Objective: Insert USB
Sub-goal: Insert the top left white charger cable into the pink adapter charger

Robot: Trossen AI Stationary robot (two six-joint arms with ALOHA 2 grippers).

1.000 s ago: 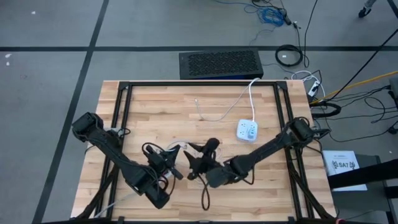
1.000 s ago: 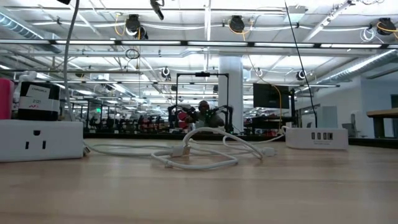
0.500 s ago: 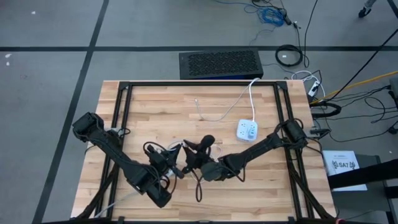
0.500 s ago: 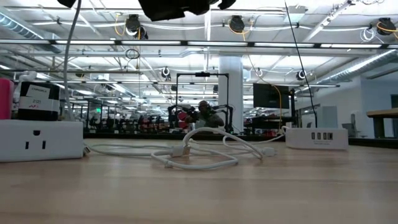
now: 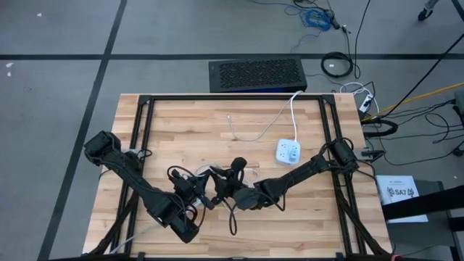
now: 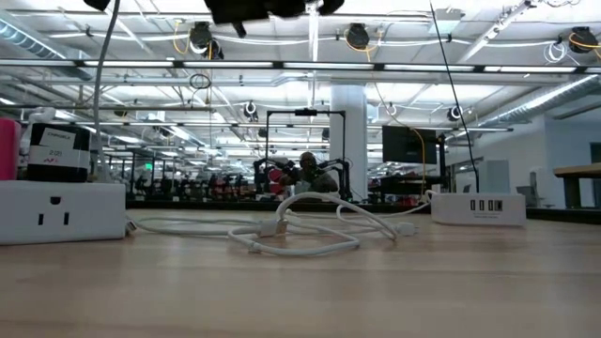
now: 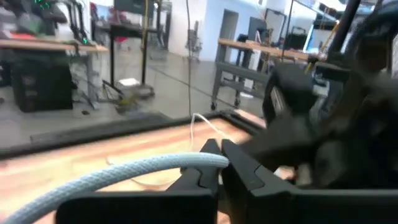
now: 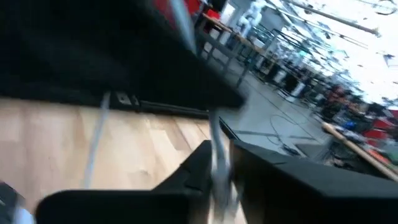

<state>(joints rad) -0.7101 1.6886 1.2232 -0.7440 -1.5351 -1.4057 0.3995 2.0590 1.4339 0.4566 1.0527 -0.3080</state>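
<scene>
The wooden surface carries a white power strip at about 3 o'clock from its centre, with its white cord running toward the 12 o'clock edge. A thin white USB cable lies loose toward 12 o'clock from centre, one end near the middle of the far half of the surface. In the low view another white cable forms a flat coil on the wood, with the USB hub at its 3 o'clock side and a white outlet block at its 9 o'clock side. The left gripper sits slightly toward 9 o'clock from the centre of the surface, just beside the right gripper, which lies at its 2 o'clock. In the left wrist view the left gripper is clenched on a pale cable that trails out from between its closed fingers. In the right wrist view the right gripper is slightly open around a thin pale cable that rises from between its fingers. Whether either cable's end carries the USB plug cannot be determined. A black perforated case rests on the floor beyond the 12 o'clock edge of the surface.
</scene>
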